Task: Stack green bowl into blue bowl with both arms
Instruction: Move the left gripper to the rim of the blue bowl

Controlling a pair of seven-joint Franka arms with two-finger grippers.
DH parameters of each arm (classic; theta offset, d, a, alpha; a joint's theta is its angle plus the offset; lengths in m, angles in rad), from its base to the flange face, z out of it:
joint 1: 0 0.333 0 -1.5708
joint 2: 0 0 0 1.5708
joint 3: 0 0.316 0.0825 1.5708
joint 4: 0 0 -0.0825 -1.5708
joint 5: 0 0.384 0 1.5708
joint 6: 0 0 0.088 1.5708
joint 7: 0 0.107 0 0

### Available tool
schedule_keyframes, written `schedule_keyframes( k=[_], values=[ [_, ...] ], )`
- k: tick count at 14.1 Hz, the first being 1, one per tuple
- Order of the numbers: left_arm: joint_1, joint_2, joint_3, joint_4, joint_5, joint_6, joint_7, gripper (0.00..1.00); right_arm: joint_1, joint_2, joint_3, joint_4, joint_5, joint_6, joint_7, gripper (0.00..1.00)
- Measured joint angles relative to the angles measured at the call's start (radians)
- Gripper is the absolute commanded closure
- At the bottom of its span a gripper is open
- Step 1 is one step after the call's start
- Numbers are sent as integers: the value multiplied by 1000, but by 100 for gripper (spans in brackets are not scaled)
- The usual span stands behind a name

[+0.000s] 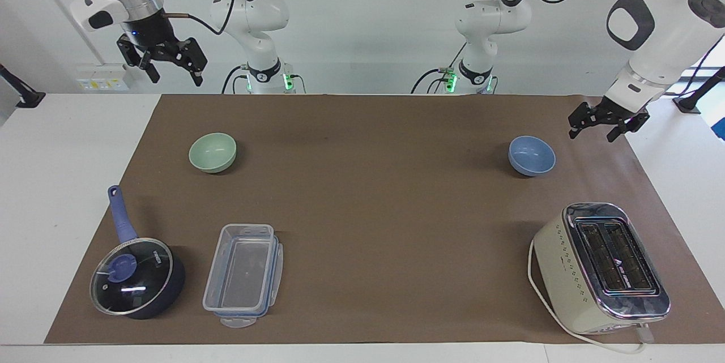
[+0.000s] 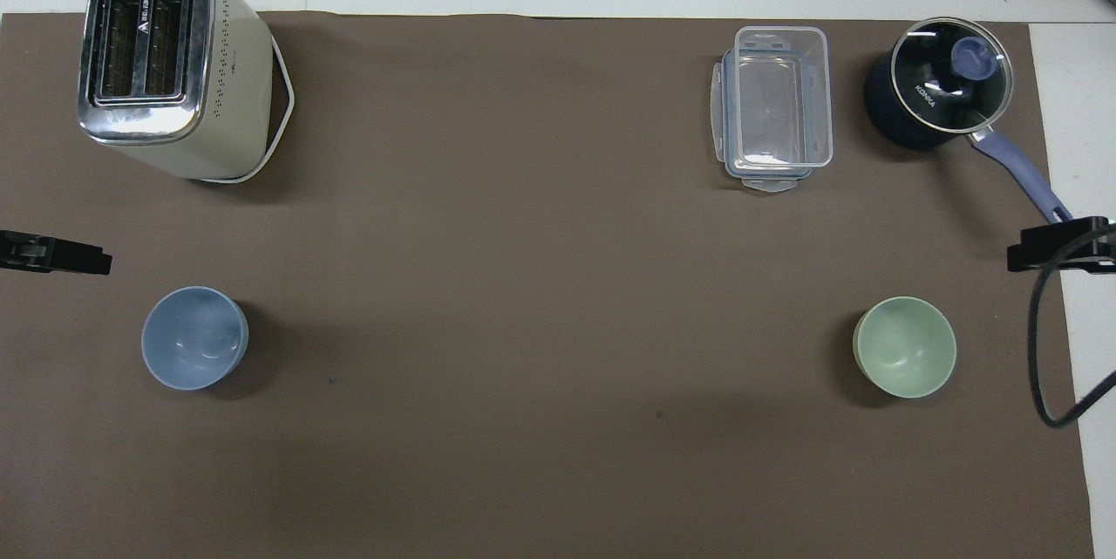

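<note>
Green bowl point(image 1: 212, 152) sits upright and empty on the brown mat point(image 1: 368, 210), toward the right arm's end of the desk point(image 1: 68, 182) and fairly near the robots' edge; blue bowl point(image 1: 531, 155) mirrors it toward the left arm's end, also upright, empty, well apart from the green one. Nothing stacked yet, neither bowl touched, so I judge this as the very start: one bowl per arm, each within its own arm's reach, which fits a two-arm job where I lift the green one and carry it across to the blue. My left gripper point(image 1: 602, 123) hangs well above the mat's edge at the left arm's end, just beside the blue bowl and not touching it, fingers apart, wrist angled down from a bent elbow; in the overhead view only its tip point(image 2: 54, 252) shows at the frame edge. My right gripper point(image 1: 163, 61) is up high over the desk's edge by the robots, above and clear of the green bowl, fingers spread wide, pointing down, holding nothing. Clutter along the edge farthest from the robots: saucepan point(image 1: 136, 275) with glass lid and a clear container point(image 1: 243, 273) at the right arm's end, toaster point(image 1: 603, 267) at the left arm's end, all out of the path between the bowls. Next call, I'd guess: left gripper drops onto the blue bowl's rim.
</note>
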Motion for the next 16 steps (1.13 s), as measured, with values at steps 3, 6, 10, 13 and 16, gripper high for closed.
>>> schedule_keyframes(
  k=[3,6,10,13,16],
  values=[
    [10,-7,-1,-120,-4,106,17,0,0,0,-1,-1,0,-5,0,0],
    [52,-8,0,-208,-48,177,102,0,-1,0,-5,-1,0,-5,0,0],
    [106,10,1,-319,-87,295,176,0,5,-1,7,-1,0,-5,-1,0],
    [109,24,-3,-348,-125,328,184,4,2,-1,5,-1,0,-5,-1,0],
    [109,34,-6,-352,-133,338,184,43,0,-1,-4,-1,0,-5,-1,0]
  ],
)
